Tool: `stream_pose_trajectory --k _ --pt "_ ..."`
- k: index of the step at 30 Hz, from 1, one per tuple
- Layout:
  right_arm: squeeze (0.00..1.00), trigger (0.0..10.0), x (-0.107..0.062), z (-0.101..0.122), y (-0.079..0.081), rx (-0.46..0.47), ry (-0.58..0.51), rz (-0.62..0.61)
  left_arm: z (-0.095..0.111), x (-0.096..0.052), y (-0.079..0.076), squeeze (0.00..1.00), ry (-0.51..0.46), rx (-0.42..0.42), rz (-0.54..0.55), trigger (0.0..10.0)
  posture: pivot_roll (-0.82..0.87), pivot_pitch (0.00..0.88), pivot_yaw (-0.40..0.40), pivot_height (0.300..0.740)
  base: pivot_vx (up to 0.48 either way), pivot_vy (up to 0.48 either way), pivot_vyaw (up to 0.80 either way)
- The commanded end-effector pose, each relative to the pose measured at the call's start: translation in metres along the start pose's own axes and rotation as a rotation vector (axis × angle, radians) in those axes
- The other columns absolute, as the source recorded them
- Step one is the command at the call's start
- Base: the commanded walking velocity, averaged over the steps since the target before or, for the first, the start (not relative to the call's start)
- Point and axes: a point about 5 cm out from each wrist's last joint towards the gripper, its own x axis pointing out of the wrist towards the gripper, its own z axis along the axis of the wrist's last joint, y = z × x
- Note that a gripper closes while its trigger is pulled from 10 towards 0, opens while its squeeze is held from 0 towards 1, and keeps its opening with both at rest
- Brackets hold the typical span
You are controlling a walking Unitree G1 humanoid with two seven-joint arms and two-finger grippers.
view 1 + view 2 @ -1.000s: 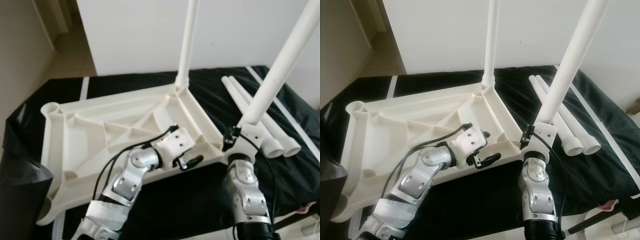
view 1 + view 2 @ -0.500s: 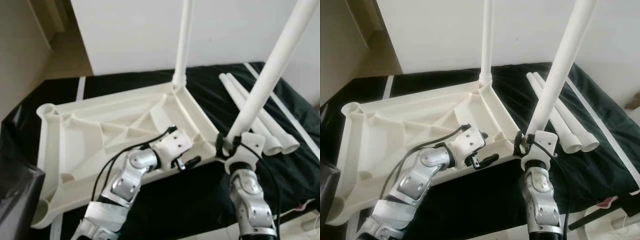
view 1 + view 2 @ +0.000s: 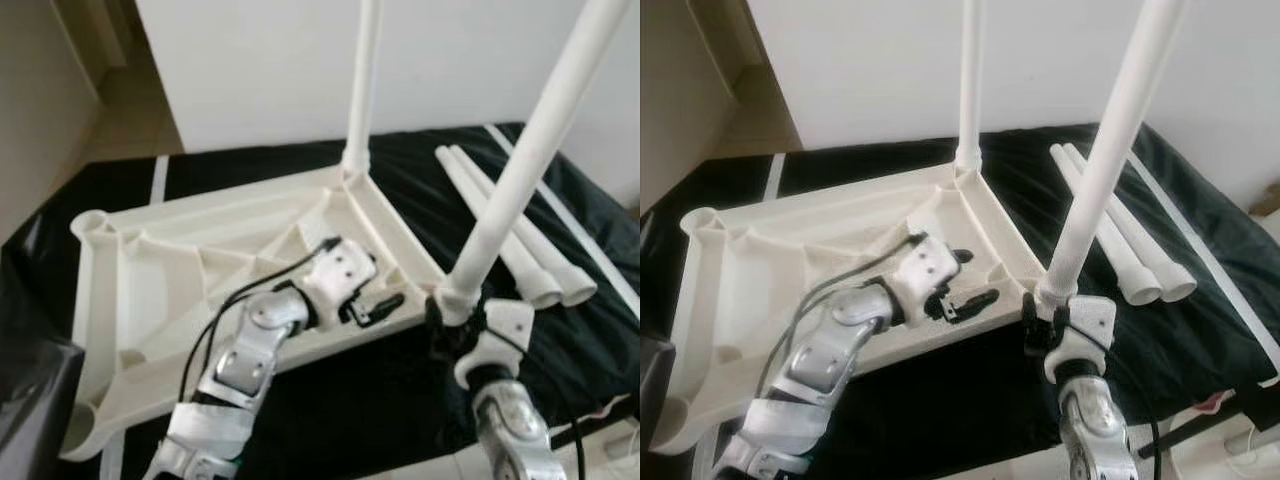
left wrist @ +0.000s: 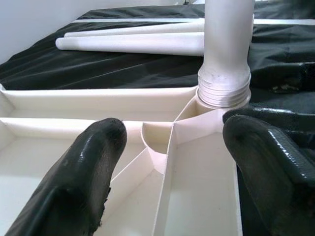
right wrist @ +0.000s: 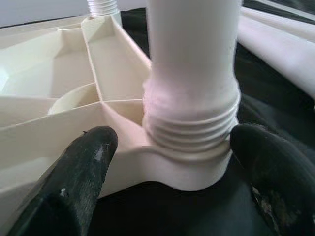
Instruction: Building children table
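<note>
Tabletop [image 3: 200, 290] inverted on cloth [image 3: 330, 420]; 2 legs [image 3: 520, 250] lying right.

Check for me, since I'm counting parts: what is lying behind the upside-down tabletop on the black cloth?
Two loose white legs lie side by side on the black cloth, beyond the tabletop. Whatever lies under the tabletop is covered.

The cream tabletop [image 3: 200, 280] lies upside down, ribs up. One white leg [image 3: 362, 90] stands in its far corner. A second leg [image 5: 192, 73] stands with its thread in the near corner socket, between the right jaws. Two loose legs [image 3: 520, 240] lie beyond.
</note>
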Motion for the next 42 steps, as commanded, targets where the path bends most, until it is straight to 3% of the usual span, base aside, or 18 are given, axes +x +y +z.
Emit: stream_pose_trajectory --k 1,3,15,21,23,31,36,38,41,42 --pt "0.00 10.0 -0.003 -0.003 0.006 0.018 0.009 0.031 0.001 -0.005 0.007 0.00 0.000 -0.011 0.071 10.0 -0.07 0.000 0.021 0.740 0.000 0.000 0.00" --pt "0.00 10.0 -0.009 -0.008 0.009 0.035 0.038 0.048 -0.004 -0.013 0.012 0.00 0.021 -0.017 0.085 10.0 -0.07 0.000 0.024 0.740 0.000 0.000 0.00" --pt "0.00 10.0 -0.012 -0.014 0.010 0.043 0.064 0.094 -0.017 -0.025 0.012 0.00 0.093 -0.013 0.091 10.0 -0.07 0.000 0.030 0.740 0.000 0.000 0.00" --pt "0.00 10.0 -0.001 -0.007 -0.007 0.009 0.044 0.082 -0.033 -0.047 0.015 0.00 0.181 -0.003 0.073 10.0 -0.06 0.000 0.024 0.740 0.000 0.000 0.00" --pt "0.00 10.0 0.007 -0.002 -0.016 -0.003 0.029 0.065 -0.038 -0.063 0.020 0.00 0.226 0.038 0.035 10.0 -0.04 0.000 0.016 0.740 0.000 0.000 0.00" --pt "0.00 10.0 0.018 0.003 -0.026 -0.022 0.012 0.046 -0.050 -0.097 0.038 0.00 0.335 0.067 0.050 10.0 -0.02 0.012 0.003 0.740 0.000 0.000 0.00" --pt "0.00 10.0 0.019 0.003 -0.028 -0.023 0.011 0.043 -0.051 -0.100 0.039 0.00 0.342 0.067 0.055 10.0 -0.02 0.012 0.003 0.740 0.000 0.000 0.00" --pt "0.00 10.0 0.021 0.004 -0.033 -0.026 0.007 0.031 -0.057 -0.119 0.047 0.00 0.394 0.066 0.085 10.0 -0.01 0.023 0.000 0.740 0.000 0.000 0.00" --pt "0.00 10.0 0.021 0.004 -0.033 -0.026 0.007 0.031 -0.057 -0.119 0.047 0.00 0.394 0.066 0.085 10.0 -0.01 0.023 0.000 0.740 0.000 0.000 0.00" --pt "0.00 10.0 0.022 0.004 -0.034 -0.024 0.005 0.028 -0.061 -0.128 0.051 0.00 0.423 0.064 0.099 10.0 -0.01 0.023 0.002 0.740 0.000 0.000 0.00"
